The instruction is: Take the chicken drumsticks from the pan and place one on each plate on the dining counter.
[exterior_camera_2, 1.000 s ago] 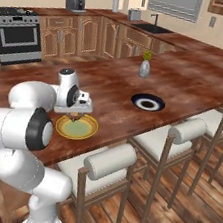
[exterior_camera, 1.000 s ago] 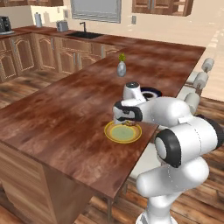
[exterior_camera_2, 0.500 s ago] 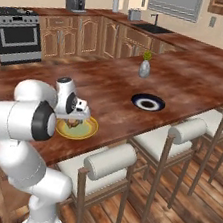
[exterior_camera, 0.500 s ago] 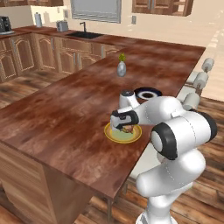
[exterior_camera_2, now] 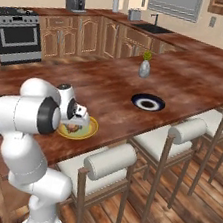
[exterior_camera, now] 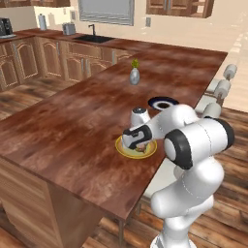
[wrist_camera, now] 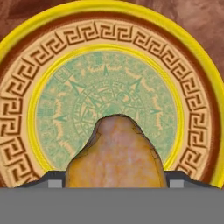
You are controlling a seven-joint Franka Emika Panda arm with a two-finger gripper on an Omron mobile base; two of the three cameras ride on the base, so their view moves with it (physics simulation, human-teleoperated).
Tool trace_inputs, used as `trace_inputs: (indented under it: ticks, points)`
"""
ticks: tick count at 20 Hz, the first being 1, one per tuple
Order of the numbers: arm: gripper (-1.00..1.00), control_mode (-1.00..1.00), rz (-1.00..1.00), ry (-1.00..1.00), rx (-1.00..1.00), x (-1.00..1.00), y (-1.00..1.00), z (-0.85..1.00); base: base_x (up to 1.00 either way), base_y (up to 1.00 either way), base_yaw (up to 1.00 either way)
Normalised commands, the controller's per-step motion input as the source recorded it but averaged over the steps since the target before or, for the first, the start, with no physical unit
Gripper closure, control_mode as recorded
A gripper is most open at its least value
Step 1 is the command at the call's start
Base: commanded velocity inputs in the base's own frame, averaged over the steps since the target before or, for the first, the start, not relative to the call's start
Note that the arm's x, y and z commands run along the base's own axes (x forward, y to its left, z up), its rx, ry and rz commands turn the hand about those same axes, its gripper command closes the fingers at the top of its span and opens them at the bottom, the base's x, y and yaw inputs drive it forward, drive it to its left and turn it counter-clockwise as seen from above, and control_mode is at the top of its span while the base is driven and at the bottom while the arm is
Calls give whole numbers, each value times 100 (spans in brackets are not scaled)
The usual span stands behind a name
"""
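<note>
With the gripper [wrist_camera: 112, 186] clamped wide on the pale drumstick [wrist_camera: 116, 155] just over the yellow plate [wrist_camera: 192, 57] near the counter's [exterior_camera: 63, 126] stool-side edge, lower until it rests on the green centre, then open fully and lift straight up.

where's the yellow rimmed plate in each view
Left base view: the yellow-rimmed plate sits at centre, near the counter's front edge, partly under the tool.
Right base view: lower left, just right of the arm.
Hand view: its rim arcs across the frame behind a drumstick.
Shared landmark: the blue-rimmed plate farther along the counter.
</note>
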Motion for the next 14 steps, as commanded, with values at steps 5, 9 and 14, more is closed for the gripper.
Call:
trace_inputs:
  ticks: [5, 9, 14]
  points:
    - [100, -100, -2, 0, 3, 12, 0, -20, 0, 0, 0]
    - [100, -100, 0, 0, 6, 16, 0, -10, 0, 0, 0]
    - [100, -100, 0, 0, 5, 19, 0, -7, 0, 0, 0]
